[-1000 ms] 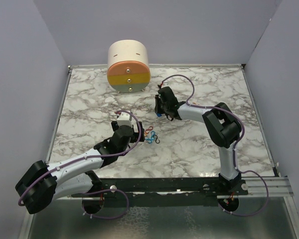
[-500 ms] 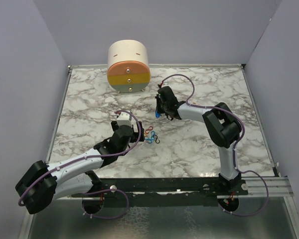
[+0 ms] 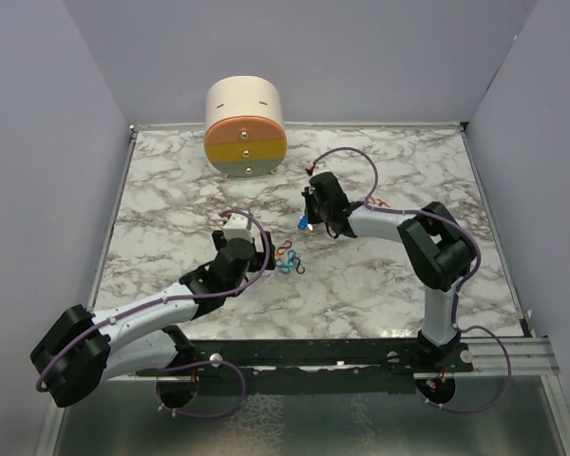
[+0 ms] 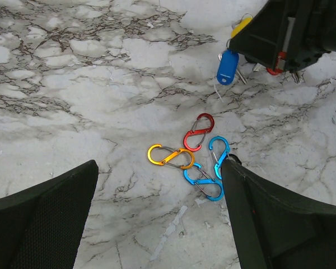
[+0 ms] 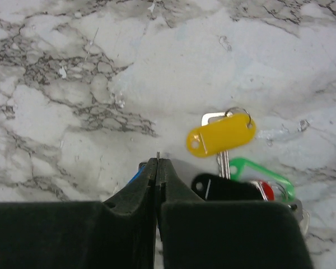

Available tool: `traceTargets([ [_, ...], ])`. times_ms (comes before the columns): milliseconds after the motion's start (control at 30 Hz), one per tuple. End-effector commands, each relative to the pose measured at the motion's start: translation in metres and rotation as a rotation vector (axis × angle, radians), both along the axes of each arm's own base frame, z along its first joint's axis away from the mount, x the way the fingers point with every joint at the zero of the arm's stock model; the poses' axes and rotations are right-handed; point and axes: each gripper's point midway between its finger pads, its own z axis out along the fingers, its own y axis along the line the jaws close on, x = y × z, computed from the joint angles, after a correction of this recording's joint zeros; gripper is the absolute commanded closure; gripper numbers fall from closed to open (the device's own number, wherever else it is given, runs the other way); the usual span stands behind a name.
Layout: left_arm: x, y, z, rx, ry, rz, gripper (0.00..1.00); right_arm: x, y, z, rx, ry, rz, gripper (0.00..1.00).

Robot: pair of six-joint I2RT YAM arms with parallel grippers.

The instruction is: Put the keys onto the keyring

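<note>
My right gripper point(image 3: 311, 215) is shut on a thin metal part of the blue key point(image 4: 228, 65), whose blue head hangs below the jaws just above the marble; in the right wrist view point(image 5: 157, 162) only a metal tip and a blue sliver show. Beside it on the table lie the yellow key point(image 5: 221, 136), the green key point(image 5: 263, 171), a black tag point(image 5: 224, 188) and the red key point(image 5: 267, 190), partly hidden by my fingers. My left gripper point(image 4: 157, 213) is open and empty, low over the table near the clips.
Several S-shaped clip loops lie together: red point(image 4: 199, 131), orange point(image 4: 171, 157) and two blue point(image 4: 204, 180); they also show in the top view point(image 3: 287, 257). A round box with coloured drawers point(image 3: 245, 128) stands at the back. Walls enclose the table.
My right gripper has shifted a little right and nearer, and the blue key now hangs visibly from it. The left arm and the clips have not moved.
</note>
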Motion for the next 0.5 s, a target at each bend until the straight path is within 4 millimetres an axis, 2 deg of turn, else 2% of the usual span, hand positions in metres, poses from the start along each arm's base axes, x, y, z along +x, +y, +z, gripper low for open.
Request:
traceTargets([
  [0, 0.001, -0.004, -0.002, -0.013, 0.003, -0.013, 0.07, -0.011, 0.005, 0.045, 0.051, -0.146, 0.110, 0.99],
  [267, 0.002, -0.004, -0.015, 0.009, 0.033, -0.004, 0.10, -0.046, -0.006, 0.072, 0.099, -0.233, 0.214, 0.99],
  [400, 0.002, -0.005, -0.024, 0.025, 0.053, -0.001, 0.12, -0.058, -0.014, 0.092, 0.112, -0.276, 0.225, 0.99],
  [467, 0.003, -0.005, -0.029, 0.039, 0.064, -0.001, 0.13, -0.064, -0.021, 0.108, 0.126, -0.311, 0.222, 0.99],
])
